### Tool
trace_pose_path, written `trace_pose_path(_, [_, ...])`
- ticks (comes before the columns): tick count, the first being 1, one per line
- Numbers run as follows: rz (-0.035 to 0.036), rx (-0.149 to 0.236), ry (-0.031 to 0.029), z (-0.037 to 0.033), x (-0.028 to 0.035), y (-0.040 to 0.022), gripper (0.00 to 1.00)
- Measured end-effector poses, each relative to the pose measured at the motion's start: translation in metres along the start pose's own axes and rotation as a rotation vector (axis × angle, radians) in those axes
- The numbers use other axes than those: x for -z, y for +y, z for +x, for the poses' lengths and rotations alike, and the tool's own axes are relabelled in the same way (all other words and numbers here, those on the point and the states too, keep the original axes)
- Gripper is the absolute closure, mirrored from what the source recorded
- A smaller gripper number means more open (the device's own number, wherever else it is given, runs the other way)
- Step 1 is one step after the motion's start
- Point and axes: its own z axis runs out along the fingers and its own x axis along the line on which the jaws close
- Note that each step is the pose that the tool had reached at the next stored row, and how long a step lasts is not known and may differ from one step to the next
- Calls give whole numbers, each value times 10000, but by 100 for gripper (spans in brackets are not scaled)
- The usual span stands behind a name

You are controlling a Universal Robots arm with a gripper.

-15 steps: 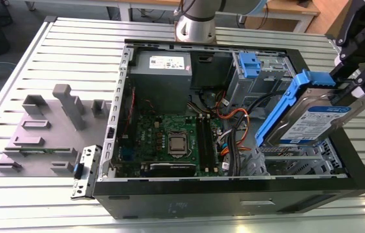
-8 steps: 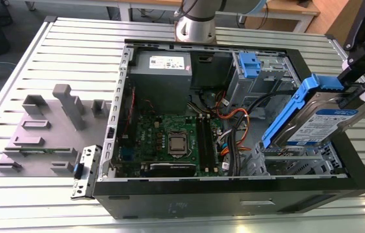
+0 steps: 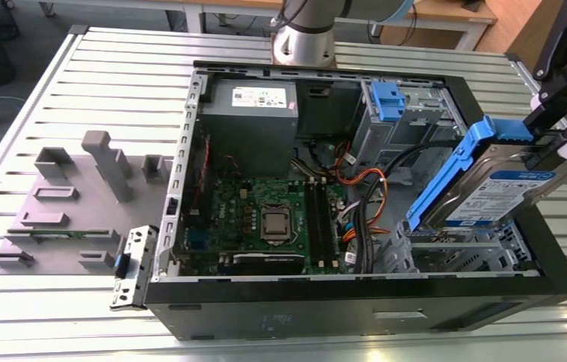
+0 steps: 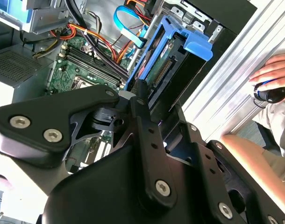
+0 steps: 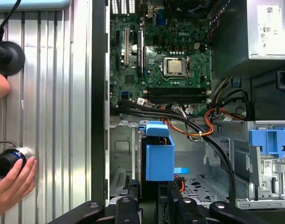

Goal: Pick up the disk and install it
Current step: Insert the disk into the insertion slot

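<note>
orange cables (image 3: 356, 178) beside tilted disk (image 3: 493, 193)

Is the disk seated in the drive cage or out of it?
Out: the disk hangs tilted above the drive cage, held by the gripper.

We are in a robotics lab: the arm's base (image 3: 304, 41) stands on a slotted aluminium worktop (image 3: 112, 83) beside an opened computer case (image 3: 344, 311).

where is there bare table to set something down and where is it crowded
Bare slats of the table lie at the exterior view's left, behind the grey fixture plate, and in front of it beside the computer case. Crowded: the cables and the drive cage below the disk.
</note>
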Motion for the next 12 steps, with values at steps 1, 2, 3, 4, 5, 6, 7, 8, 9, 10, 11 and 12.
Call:
trace_pose_path(1, [0,1,0,0,0,0,65])
trace_pose_path(2, [0,1,0,0,0,0,65])
trace_pose_path(3, [0,4,0,0,-1,-2,65])
trace_pose_path(4, [0,11,-1,-1,-5,-7,65])
trace_pose_path(5, [-1,26,-1,-1,-9,-12,65])
trace_pose_path(6, [-2,45,2,0,-9,-12,65])
trace_pose_path(7, [-2,47,2,0,-9,-13,65])
trace_pose_path(8, [-2,48,4,0,-9,-13,65])
trace_pose_path(9, [-2,48,1,0,-16,-13,65])
trace_pose_path(10, [-2,48,1,1,-27,-14,65])
trace_pose_path(11, [-2,49,1,1,-34,-14,65])
trace_pose_path(12, [-2,49,1,1,-34,-14,65])
